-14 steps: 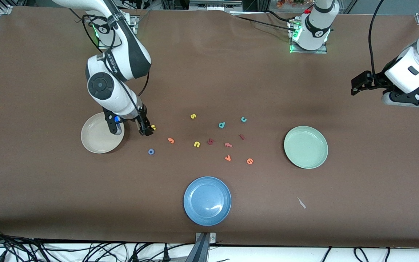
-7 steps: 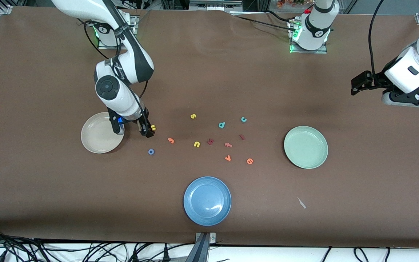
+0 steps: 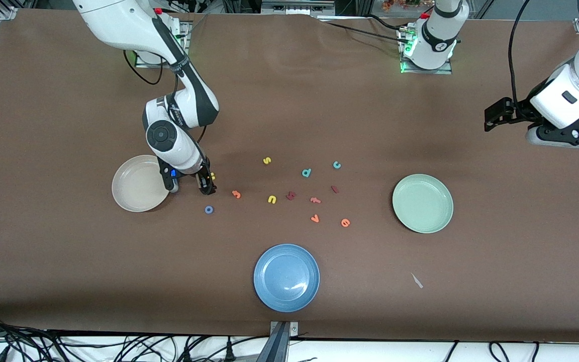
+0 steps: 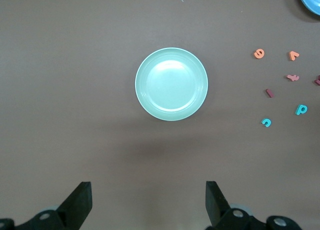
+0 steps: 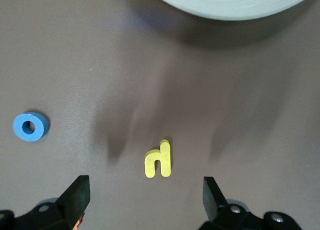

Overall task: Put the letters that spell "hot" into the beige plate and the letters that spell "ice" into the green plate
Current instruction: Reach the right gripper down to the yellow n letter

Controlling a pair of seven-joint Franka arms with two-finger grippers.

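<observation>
The right tool (image 3: 208,183), jaws apart and empty, hangs low over the yellow "h" (image 5: 159,159), which lies flat on the surface between its fingers, probably centred; the beige plate (image 3: 131,193) is just beside; the left tool (image 4: 147,202), also apart, waits over bare surface near the green plate (image 4: 171,84).

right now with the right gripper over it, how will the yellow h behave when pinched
The yellow h lies flat and looks like thin foam, so probably very light and slightly squashy. It sits low between the right gripper's open fingers, so they likely must nearly touch the table. Flat, it shouldn't roll, though it may slide.
</observation>
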